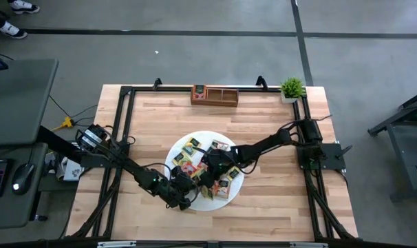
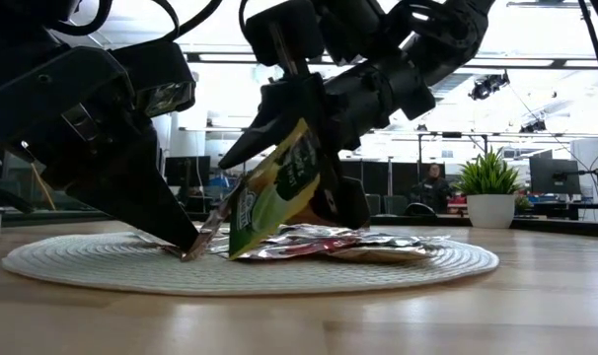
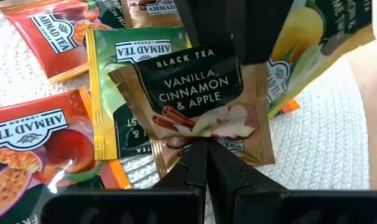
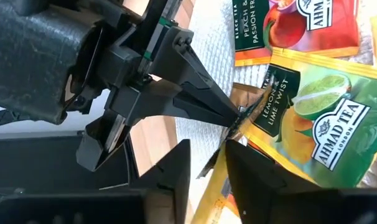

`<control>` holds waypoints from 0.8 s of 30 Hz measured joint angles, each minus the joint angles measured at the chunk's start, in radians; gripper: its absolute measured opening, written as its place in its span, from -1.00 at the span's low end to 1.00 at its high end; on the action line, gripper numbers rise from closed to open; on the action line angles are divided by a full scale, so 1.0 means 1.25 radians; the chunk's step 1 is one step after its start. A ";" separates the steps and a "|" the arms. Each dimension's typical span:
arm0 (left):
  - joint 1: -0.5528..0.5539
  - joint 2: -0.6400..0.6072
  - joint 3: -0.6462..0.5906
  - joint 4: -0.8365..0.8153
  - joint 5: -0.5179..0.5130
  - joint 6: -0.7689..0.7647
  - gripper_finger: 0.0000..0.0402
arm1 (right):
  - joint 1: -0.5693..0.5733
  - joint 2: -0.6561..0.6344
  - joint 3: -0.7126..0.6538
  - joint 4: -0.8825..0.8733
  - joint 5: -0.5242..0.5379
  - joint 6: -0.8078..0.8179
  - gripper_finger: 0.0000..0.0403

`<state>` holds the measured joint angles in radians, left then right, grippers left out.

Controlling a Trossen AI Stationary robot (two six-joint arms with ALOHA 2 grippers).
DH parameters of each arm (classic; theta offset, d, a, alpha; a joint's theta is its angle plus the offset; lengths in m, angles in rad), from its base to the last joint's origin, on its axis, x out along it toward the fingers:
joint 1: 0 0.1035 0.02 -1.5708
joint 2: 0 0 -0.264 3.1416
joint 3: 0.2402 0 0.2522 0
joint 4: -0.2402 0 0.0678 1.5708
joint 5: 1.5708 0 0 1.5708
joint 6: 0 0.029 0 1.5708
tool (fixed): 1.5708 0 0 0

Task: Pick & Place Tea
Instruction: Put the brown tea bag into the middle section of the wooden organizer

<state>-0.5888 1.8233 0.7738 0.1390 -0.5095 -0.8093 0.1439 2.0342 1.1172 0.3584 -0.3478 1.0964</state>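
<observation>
Several tea packets (image 1: pixel 195 155) lie in a heap on the round white mat (image 1: pixel 205 136). My left gripper (image 3: pixel 207 165) reaches onto the mat's near left part and is shut on a brown vanilla-cinnamon packet (image 3: pixel 195 93). My right gripper (image 4: pixel 207 168) comes in from the right, slanting down, just beyond the left one. Its fingers stand a little apart, with a yellow-green packet (image 2: pixel 279 187) between them. That packet stands steeply tilted, its lower corner on the mat (image 2: pixel 398 264). My left gripper pinches the brown packet's near edge (image 3: pixel 201 140) between its two fingertips, slanting down from the table's left. The packet's held edge sits just above the mat, and the rest slants steeply up towards my right gripper. My right gripper has the yellow-green packet's edge (image 4: pixel 218 180) between its parted fingers, lying against one finger (image 4: pixel 238 168). Whether the other finger touches it, I cannot tell.
A brown wooden tray (image 1: pixel 214 95) stands at the table's far edge, with a small potted plant (image 1: pixel 292 88) at the far right corner. Bare wood lies around the mat. The two grippers work close together. A person (image 2: pixel 435 182) shows in the room beyond the table.
</observation>
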 joint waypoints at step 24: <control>0.000 0.000 0.000 0.000 0.001 0.000 -1.00 | -0.014 -0.001 0.001 0.010 0.001 -0.013 -0.29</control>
<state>-0.5892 1.8233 0.7738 0.1394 -0.5083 -0.8093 0.1261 2.0335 1.1183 0.3712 -0.3462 1.0805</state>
